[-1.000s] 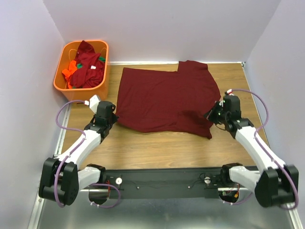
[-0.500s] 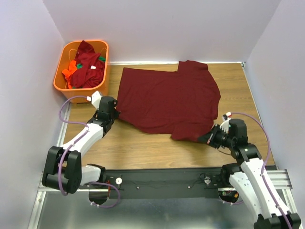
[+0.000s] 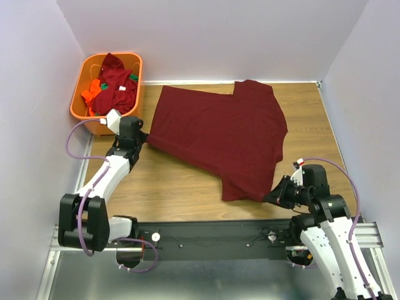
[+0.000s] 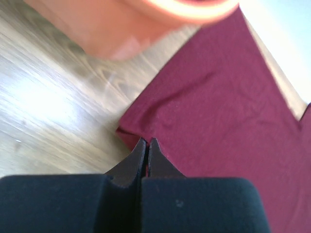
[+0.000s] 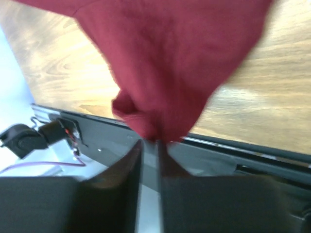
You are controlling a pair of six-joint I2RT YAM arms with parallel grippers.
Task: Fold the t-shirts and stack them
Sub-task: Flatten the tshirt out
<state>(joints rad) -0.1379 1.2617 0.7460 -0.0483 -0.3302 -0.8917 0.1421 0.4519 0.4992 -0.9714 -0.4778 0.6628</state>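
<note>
One dark maroon t-shirt lies spread across the wooden table, pulled taut along a diagonal. My left gripper is shut on its left corner, close beside the orange basket; in the left wrist view the cloth runs away from the pinched tips. My right gripper is at the shirt's near right corner, by the table's front edge. In the right wrist view its jaws stand a narrow gap apart, and the bunched corner sits right at the tips. More t-shirts, maroon, orange and green, are heaped in the basket.
The orange plastic basket stands at the back left, its wall just beyond my left gripper. A black mounting rail runs along the near edge, right under the right gripper. Lilac walls enclose the table on three sides.
The right gripper dragged the shirt's corner toward the near edge, then its jaws parted slightly. The left gripper carried its corner back and left toward the basket. The shirt stretched out flatter.
</note>
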